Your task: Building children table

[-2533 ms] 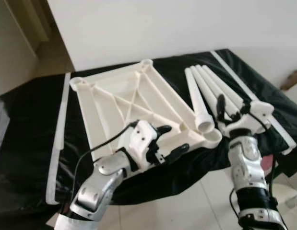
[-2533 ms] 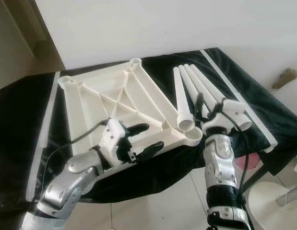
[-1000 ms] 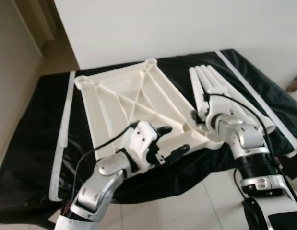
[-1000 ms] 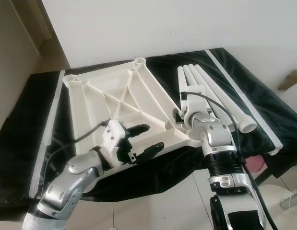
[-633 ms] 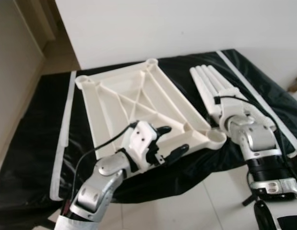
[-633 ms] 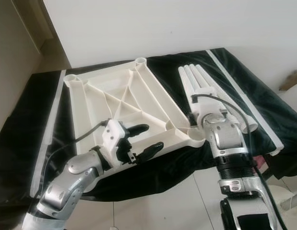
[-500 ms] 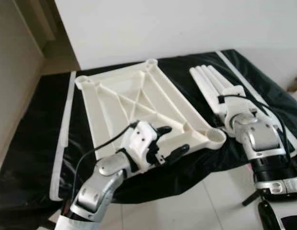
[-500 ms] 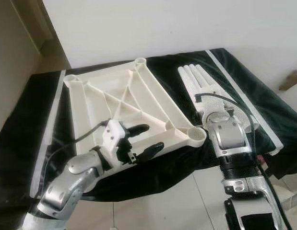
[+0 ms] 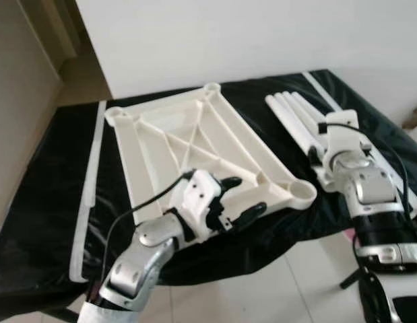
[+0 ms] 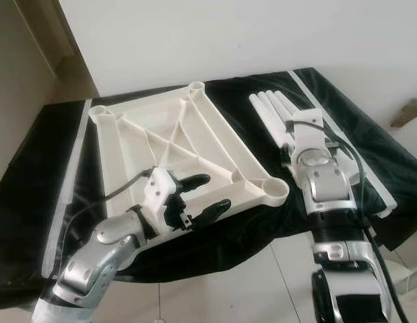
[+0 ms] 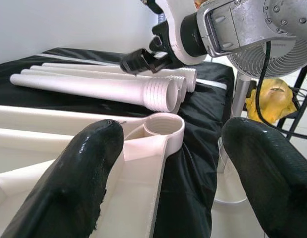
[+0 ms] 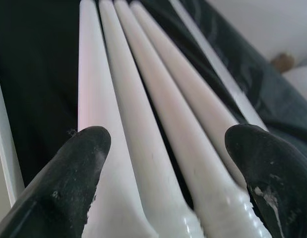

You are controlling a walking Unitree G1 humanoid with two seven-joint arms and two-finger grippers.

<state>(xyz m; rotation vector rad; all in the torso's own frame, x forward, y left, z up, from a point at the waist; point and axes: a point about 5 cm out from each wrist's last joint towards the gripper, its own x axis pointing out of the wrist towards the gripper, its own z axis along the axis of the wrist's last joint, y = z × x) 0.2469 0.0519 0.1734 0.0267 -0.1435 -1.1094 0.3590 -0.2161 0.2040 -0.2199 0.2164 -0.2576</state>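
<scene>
Black-draped table [image 9: 53, 175] | left end effector [image 9: 236, 197] spread, empty, over inverted white tabletop [image 9: 188, 145] | right end effector [image 12: 168, 168] spread, empty, above four table legs [image 10: 279, 111]

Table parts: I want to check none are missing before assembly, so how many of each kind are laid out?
Tabletop: 1
Legs: 4
Total: 5

Head cameras look down on the upturned tabletop [image 9: 195, 145]; wrist cameras sit close, both facing the table legs [image 12: 143, 129].
</scene>
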